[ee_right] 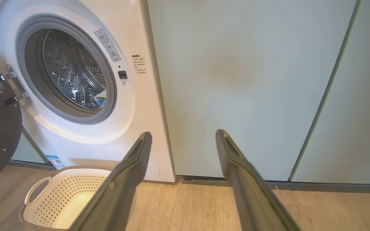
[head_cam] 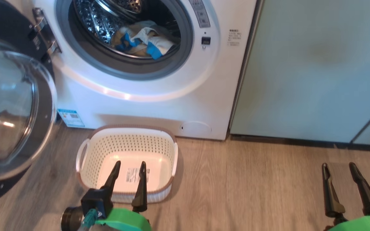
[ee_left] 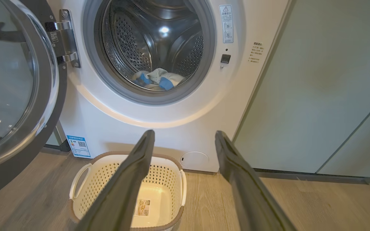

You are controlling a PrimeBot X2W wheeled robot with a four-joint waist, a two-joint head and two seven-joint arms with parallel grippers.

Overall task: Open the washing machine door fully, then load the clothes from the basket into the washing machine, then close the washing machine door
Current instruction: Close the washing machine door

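Clothes [head_cam: 143, 43] sit in the drum [head_cam: 98, 22] at twelve o'clock, our left gripper [head_cam: 130, 162] and right gripper [head_cam: 338, 165] gape wide and empty, and the door [head_cam: 8, 112] at nine o'clock stands wide open, clear of the cloth.

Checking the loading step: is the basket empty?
Empty: the basket holds only its label; the clothes lie in the drum.

Door [head_cam: 11, 109] wide open, clothes [head_cam: 143, 41] inside the washing machine [head_cam: 159, 104], basket [head_cam: 128, 142] before it.
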